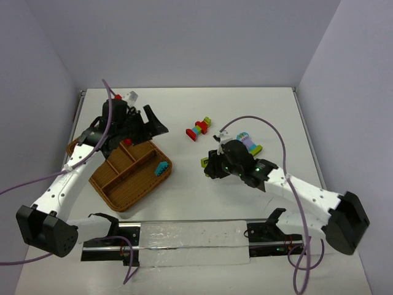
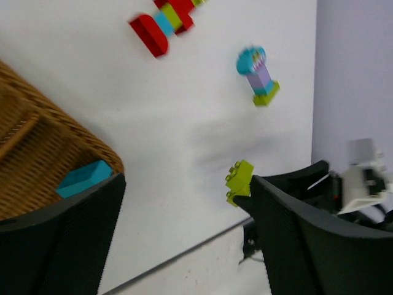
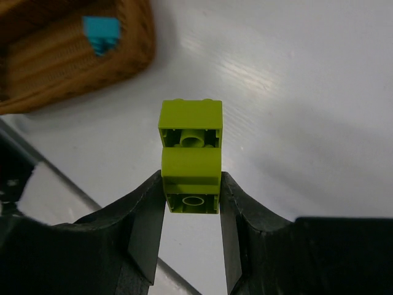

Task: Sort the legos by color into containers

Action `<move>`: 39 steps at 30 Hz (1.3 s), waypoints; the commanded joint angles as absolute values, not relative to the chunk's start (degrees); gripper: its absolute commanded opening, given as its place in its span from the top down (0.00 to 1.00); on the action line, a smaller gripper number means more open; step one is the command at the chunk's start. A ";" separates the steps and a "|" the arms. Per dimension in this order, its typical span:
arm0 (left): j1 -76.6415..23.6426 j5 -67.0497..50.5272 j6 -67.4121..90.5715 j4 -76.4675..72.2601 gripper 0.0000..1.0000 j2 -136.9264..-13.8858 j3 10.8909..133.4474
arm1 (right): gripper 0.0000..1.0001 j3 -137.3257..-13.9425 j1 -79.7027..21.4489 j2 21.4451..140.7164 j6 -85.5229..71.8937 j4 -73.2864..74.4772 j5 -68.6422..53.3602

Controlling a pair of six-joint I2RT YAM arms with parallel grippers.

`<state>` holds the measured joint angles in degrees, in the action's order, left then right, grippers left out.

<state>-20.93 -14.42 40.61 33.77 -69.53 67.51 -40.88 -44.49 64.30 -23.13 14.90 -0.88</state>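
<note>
Right wrist: right gripper (image 3: 191,182) clamped on lime-green legos (image 3: 191,157).
Left gripper (image 2: 184,196) apart, by wicker tray's (image 2: 37,153) far corner.

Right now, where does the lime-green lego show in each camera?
Top external: green lego near centre, right of the wicker tray.
Left wrist: green lego low, right of centre.
Right wrist: green lego dead centre, clamped between the jaws.
Shared landmark: teal lego in the tray.
</note>
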 commanded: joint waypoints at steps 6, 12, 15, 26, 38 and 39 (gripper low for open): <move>-32.19 -22.16 37.18 24.41 0.16 -72.18 67.65 | 0.99 -41.71 -45.00 59.84 -21.26 8.72 -4.94; -37.68 -20.14 35.49 26.14 0.26 -77.21 69.21 | 0.99 -41.29 -45.00 58.64 -20.78 8.02 -6.05; -38.49 -19.78 34.92 26.51 0.25 -79.30 69.11 | 0.99 -41.40 -45.00 58.33 -20.74 8.23 -6.68; -41.04 -22.25 35.07 23.00 0.27 -83.94 68.99 | 0.98 -43.42 -45.00 58.19 -19.69 10.73 -8.44; -42.36 -25.88 35.77 20.00 0.30 -86.00 67.28 | 0.98 -43.81 -44.96 58.67 -19.82 10.77 -9.14; -42.55 -26.20 35.76 19.85 0.30 -86.32 67.24 | 0.98 -43.89 -45.00 58.82 -19.76 10.84 -9.13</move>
